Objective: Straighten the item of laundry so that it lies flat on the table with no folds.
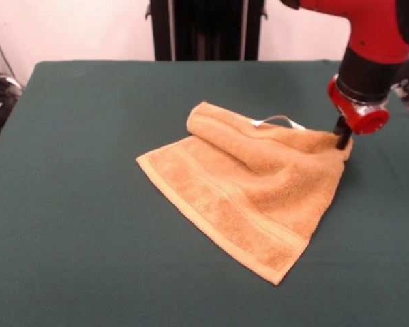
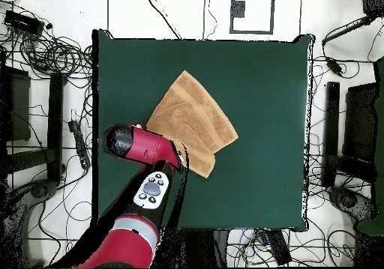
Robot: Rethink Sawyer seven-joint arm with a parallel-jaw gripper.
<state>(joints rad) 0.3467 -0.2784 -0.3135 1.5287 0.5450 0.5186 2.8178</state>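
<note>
On the dark green table (image 1: 75, 225) lies the golden-orange towel (image 1: 252, 197), a little right of centre in the front view, and it is not flat: its far edge is rolled over into a thick fold (image 1: 218, 129), with a white label (image 1: 279, 121) poking out just behind it. A woven border band runs along the near left edge down to the near corner. At the towel's right corner the gripper (image 1: 343, 139) comes down from the red and black arm (image 1: 375, 41) and touches the cloth; the fingers are pinching it. Green felt spreads wide to the left and near side. Beyond the table's edges, the overhead view shows a pale floor strewn with black cables (image 2: 52, 49).
</note>
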